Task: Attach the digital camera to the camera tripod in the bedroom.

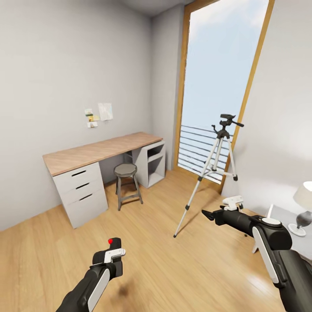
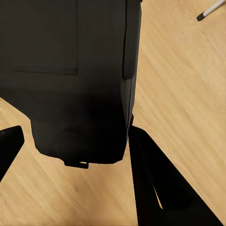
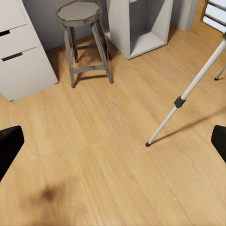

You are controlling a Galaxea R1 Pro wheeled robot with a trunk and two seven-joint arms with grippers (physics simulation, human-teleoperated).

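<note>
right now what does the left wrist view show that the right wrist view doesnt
Left wrist view: the digital camera, a black body held close between the left gripper fingers. Right wrist view: the stool, the desk drawers, the open desk shelf, and the right gripper fingers spread wide with nothing between them. Both: the wood floor and a leg of the camera tripod.

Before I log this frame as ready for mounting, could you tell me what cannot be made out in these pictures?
- Digital camera, left wrist view: so close that it is one dark mass cut off by the edges; its mounting side cannot be identified.
- Camera tripod, head view: the mounting plate on its black head is too small to read.
- Right claw, head view: seen from the side and small, so open or shut is unclear.
- Wall notes, head view: too small to read.
</note>
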